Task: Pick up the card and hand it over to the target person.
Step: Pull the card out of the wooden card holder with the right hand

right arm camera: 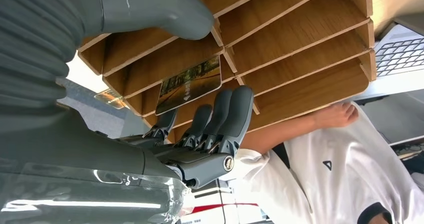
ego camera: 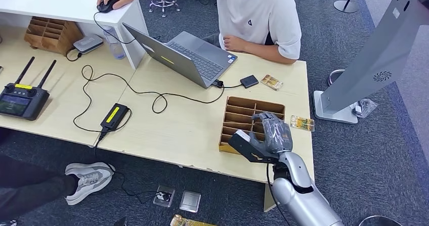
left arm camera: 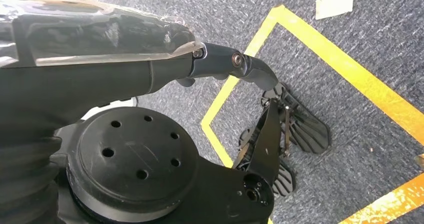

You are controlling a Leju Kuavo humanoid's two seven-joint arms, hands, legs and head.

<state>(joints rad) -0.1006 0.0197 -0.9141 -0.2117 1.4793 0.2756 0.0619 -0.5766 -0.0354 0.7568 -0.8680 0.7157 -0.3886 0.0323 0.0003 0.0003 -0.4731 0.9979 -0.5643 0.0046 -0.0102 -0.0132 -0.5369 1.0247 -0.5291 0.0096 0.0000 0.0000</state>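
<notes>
Right hand (ego camera: 270,135): positioned over the slotted brown wooden organiser box (ego camera: 238,116) on the pale wooden table (ego camera: 177,130); fingers (right arm camera: 227,116) curled side by side, thumb apart, nothing gripped. Glossy rectangular picture card (right arm camera: 190,83): lodged in one box compartment, just beside the fingertips (contact cannot be told). Seated person in white T-shirt (ego camera: 258,13): found behind an open grey laptop (ego camera: 187,56).

You see right hand (ego camera: 268,135), grey, many-fingered, over near right corner of slotted wooden organiser box (ego camera: 251,122) on pale wood table (ego camera: 177,125). Fingers curl down into slots. Person in white T-shirt (ego camera: 258,13) sits behind open grey laptop (ego camera: 184,56), one hand on black mouse (ego camera: 107,4). Black twin-antenna remote controller (ego camera: 23,97) lies at table's left.
</notes>
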